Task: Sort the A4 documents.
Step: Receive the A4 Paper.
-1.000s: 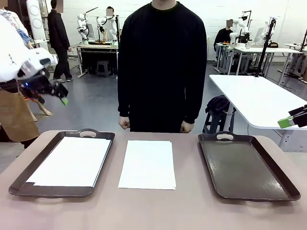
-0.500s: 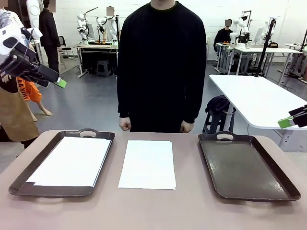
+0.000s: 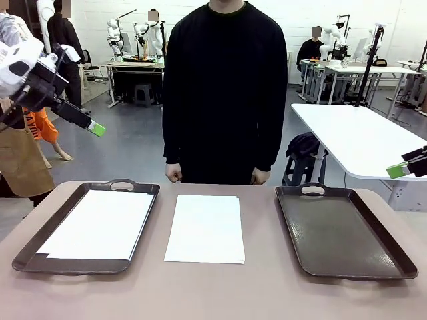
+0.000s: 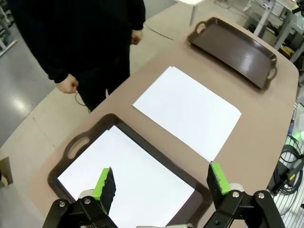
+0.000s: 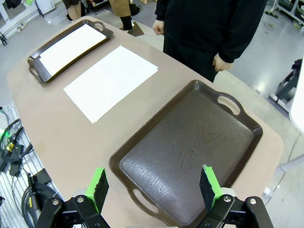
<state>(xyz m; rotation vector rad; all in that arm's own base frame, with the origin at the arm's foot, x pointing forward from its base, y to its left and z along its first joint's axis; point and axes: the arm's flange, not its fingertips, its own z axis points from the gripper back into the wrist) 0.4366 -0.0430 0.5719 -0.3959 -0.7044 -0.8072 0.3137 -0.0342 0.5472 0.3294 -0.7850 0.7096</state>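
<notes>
Left tool (image 3: pixel 95 128): raised high over the robot's left end of the counter (image 3: pixel 213 293), well above the left tray (image 3: pixel 122 185); its green-padded fingers are spread wide and hold nothing.
Right tool (image 3: pixel 400 168): at the right edge of the front view, above and beyond the right tray (image 3: pixel 347 233); in its wrist view the fingers are spread wide apart with nothing between them.
Sheet in tray (image 3: pixel 100 223): a white A4 document lying flat inside the left tray, its long edges along the tray's long sides and a dark strip of tray floor showing around it.
Middle stack (image 3: pixel 205 229): white A4 documents lying flat on the bare counter between the two trays, touching neither; the edges at the far corner are slightly offset, so it is more than one sheet.
Right tray: dark brown, with a handle slot at each end, glossy floor bare.
Writing: the upper faces of the sheets look plain white; any print on them cannot be made out.
Person (image 3: pixel 225 87): in a black top, standing at the far side behind the middle stack, both hands lowered at the counter's edge and apart from the papers.
</notes>
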